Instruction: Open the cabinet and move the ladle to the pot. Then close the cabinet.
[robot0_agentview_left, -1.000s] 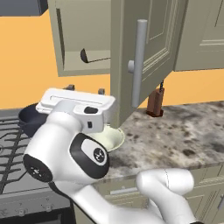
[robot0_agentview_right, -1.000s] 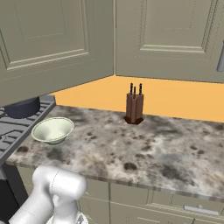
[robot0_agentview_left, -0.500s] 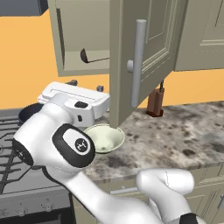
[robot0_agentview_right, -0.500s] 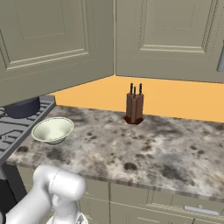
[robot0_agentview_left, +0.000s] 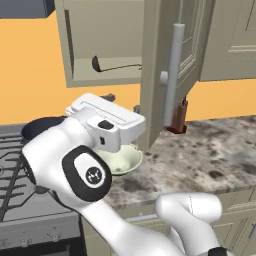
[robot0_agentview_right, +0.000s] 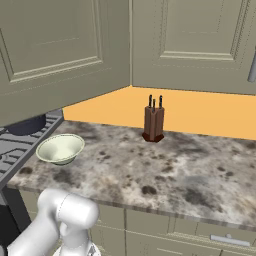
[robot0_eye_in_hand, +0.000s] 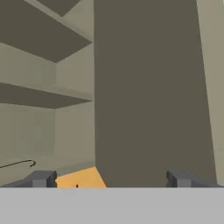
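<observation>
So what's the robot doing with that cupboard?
The white robot arm has got the cabinet open: its door stands swung out over the counter. The little dark ladle lies on the bottom shelf inside, not picked up yet. The claw is open and empty, pointing up into the cabinet beside the door. The pot waits on the stove, next to a pale bowl. A knife block stands further along the counter.
</observation>
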